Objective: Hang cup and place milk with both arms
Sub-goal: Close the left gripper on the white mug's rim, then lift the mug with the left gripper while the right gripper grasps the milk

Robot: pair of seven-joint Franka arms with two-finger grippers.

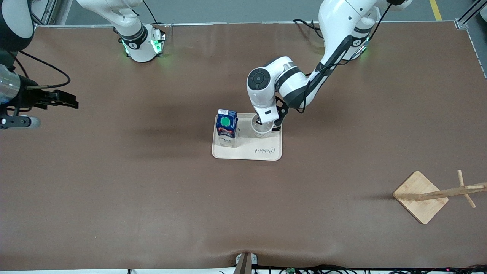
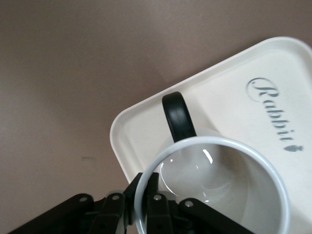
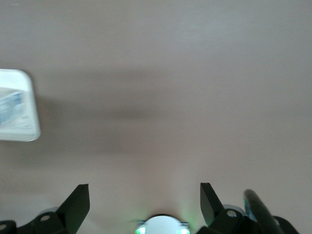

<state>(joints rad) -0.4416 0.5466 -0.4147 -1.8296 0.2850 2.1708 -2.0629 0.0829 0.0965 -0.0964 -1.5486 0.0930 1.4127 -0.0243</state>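
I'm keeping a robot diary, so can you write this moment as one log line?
left gripper: shut on white black-handled mug rim, on cream tray | right gripper: open, moving over table | blue green-capped milk carton: on tray

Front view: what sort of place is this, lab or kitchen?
Most likely a robot lab bench, not a kitchen: two arms bolted to a table with a brown mat, cables along its edges, and staged props only: tray, milk, cup, wooden rack.
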